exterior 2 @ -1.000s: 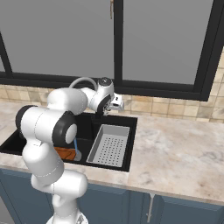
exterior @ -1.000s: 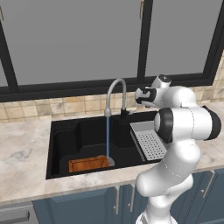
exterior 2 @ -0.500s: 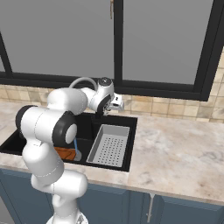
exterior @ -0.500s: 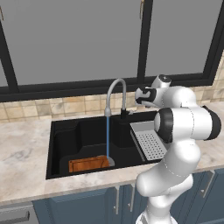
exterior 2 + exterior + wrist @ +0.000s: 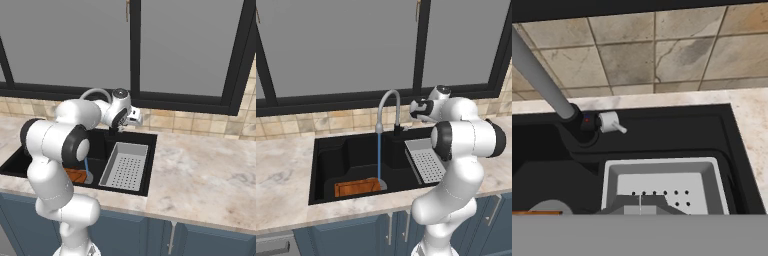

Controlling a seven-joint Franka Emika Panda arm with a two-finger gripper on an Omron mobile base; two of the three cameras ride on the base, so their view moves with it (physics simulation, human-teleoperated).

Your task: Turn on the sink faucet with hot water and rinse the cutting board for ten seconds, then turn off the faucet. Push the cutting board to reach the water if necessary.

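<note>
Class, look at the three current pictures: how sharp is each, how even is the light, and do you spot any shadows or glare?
Left base view: flat, even rendered light, soft edges, no glare on the sink faucet. Right base view: equally even light; the sink stays uniformly black. Hand view: sharpest, with crisp tile joints and a clear faucet handle; no glare.

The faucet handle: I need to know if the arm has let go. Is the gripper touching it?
Apart. In the hand view the small handle stands clear beyond the gripper, with black sink rim between them.
</note>
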